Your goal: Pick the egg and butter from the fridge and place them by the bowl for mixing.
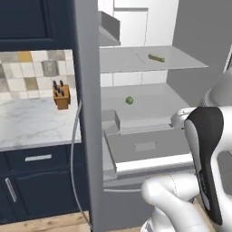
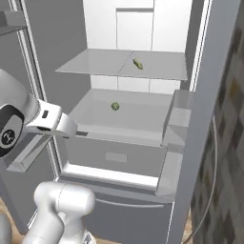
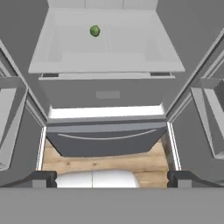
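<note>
Gripper (image 3: 112,178) jaws apart, holding nothing. Fridge (image 2: 133,157) doors open; butter (image 2: 138,64) on upper shelf (image 2: 100,64), edges unobstructed.

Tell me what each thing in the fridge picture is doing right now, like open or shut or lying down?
fridge: doors open, inside showing.
butter: lying flat on the upper shelf, untouched.
green ball: sitting on the lower shelf, alone.
drawer: shut, under the lower shelf.
gripper: open, holding nothing, outside the fridge.
knife block: upright on the counter, knives in it.
</note>
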Motion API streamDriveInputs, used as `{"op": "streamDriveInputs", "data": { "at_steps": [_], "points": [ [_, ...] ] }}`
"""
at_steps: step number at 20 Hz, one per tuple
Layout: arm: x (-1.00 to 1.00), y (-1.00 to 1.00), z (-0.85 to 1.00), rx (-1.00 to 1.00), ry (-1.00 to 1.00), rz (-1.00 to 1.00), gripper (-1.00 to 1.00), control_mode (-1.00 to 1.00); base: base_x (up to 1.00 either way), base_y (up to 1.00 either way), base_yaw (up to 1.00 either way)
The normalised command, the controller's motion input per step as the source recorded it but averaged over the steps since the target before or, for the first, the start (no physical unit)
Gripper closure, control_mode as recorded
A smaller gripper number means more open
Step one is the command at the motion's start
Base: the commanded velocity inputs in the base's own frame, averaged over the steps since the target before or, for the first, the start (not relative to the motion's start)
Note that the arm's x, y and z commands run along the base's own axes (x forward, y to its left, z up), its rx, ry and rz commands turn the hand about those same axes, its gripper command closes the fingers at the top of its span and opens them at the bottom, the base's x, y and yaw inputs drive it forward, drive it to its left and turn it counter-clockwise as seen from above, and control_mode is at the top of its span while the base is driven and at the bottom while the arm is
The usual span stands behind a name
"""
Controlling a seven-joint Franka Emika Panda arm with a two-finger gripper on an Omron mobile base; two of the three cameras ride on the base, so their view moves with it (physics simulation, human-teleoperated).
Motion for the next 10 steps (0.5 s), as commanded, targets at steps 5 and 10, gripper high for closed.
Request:
{"op": "streamDriveInputs", "data": {
  "at_steps": [5,10],
  "points": [
    [0.0,0.0,0.0,0.0,0.0,0.0,-1.0,1.0,0.65,-0.07,0.03],
    [0.0,0.0,0.0,0.0,0.0,0.0,-1.0,1.0,0.18,-0.28,-0.13]
  ]
}}
